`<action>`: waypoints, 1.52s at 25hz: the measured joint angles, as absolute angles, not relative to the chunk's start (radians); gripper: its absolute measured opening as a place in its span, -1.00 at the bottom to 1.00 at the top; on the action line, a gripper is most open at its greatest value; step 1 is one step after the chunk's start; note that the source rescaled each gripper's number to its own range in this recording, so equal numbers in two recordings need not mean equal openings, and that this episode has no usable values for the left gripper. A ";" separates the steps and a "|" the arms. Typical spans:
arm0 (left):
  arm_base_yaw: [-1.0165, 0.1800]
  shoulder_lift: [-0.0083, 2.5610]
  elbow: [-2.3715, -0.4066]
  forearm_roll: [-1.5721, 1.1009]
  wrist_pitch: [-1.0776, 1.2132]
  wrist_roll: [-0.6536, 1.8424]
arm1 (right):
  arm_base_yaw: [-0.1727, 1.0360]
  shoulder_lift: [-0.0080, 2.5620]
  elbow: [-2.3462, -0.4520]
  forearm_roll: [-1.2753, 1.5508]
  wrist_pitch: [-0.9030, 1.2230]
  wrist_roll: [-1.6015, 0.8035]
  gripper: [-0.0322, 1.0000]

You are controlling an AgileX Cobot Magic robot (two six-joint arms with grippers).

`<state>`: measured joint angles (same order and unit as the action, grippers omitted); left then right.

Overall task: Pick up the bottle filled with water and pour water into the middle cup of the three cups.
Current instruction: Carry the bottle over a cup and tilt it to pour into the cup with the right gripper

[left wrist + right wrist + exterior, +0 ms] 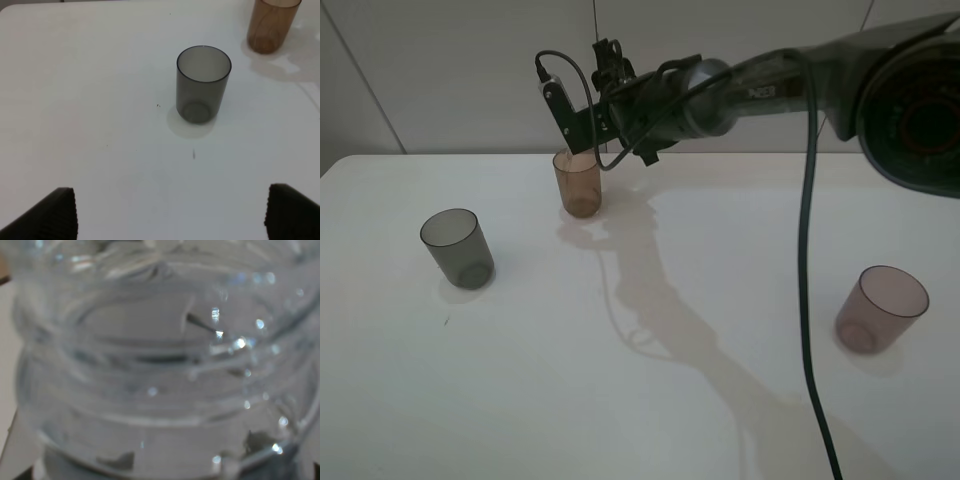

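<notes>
Low in the left wrist view, the left gripper point(170, 212) has its two dark ribbed fingers point(52, 215) spread wide apart in the bottom corners of the frame, holding nothing, above the white tabletop point(90, 90).

In the high view, the translucent pinkish-mauve plastic tumbler point(880, 308) stands upright at the lower right, well apart from the others. The smoky grey translucent plastic tumbler point(457, 247) stands upright at the middle left; in the left wrist view it point(202, 85) sits at centre frame.

Farther back, the translucent orange-brown plastic tumbler point(578, 183), the middle cup, stands upright at the upper centre of the high view, and at the top right corner point(272, 25) of the left wrist view. The dark right arm point(760, 95) reaches in from the upper right, a black cable point(808, 250) hanging from it, and the right gripper point(582, 128) hangs just above the orange-brown tumbler's rim.

The small clear colourless plastic bottle point(160, 365) fills the whole right wrist view, blurred and glinting. It is clamped in the right gripper, though the jaws themselves are hidden. In the high view the bottle is too faint to make out.
</notes>
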<state>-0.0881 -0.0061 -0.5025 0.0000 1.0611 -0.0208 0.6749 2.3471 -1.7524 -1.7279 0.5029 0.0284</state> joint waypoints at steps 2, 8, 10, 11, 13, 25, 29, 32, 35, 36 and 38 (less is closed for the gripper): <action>-0.088 -0.006 -0.503 0.000 1.061 -0.021 | 0.675 2.347 -1.752 -1.728 0.509 0.018 -0.94; -0.088 -0.006 -0.503 0.000 1.061 -0.021 | 0.675 2.354 -1.757 -1.729 0.528 0.000 -0.94; -0.088 -0.006 -0.503 0.000 1.061 -0.021 | 0.675 2.364 -1.761 -1.730 0.531 0.000 -0.94; -0.088 -0.006 -0.503 0.000 1.061 -0.021 | 0.675 2.366 -1.761 -1.730 0.530 0.000 -0.94; -0.088 -0.006 -0.503 0.000 1.061 -0.021 | 0.674 2.367 -1.762 -1.730 0.531 0.000 -0.94; -0.088 -0.006 -0.503 0.000 1.061 -0.021 | 0.665 2.367 -1.764 -1.732 0.549 -0.085 -0.94; -0.088 -0.006 -0.503 0.000 1.061 -0.021 | 0.663 2.367 -1.764 -1.732 0.550 -0.089 -0.94; -0.088 -0.006 -0.503 0.000 1.061 -0.021 | 0.663 2.367 -1.764 -1.732 0.550 -0.089 -0.94; -0.088 -0.006 -0.503 0.000 1.061 -0.021 | 0.663 2.367 -1.769 -1.732 0.550 -0.090 -0.94; -0.088 -0.006 -0.503 0.000 1.061 -0.021 | 0.663 2.367 -1.774 -1.732 0.550 -0.092 -0.94; -0.088 -0.006 -0.503 0.000 1.061 -0.021 | 0.663 2.367 -1.786 -1.732 0.550 -0.092 -0.94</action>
<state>-0.0881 -0.0061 -0.5025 0.0000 1.0611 -0.0208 0.6633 2.3672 -1.7856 -1.7317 0.5502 -0.0922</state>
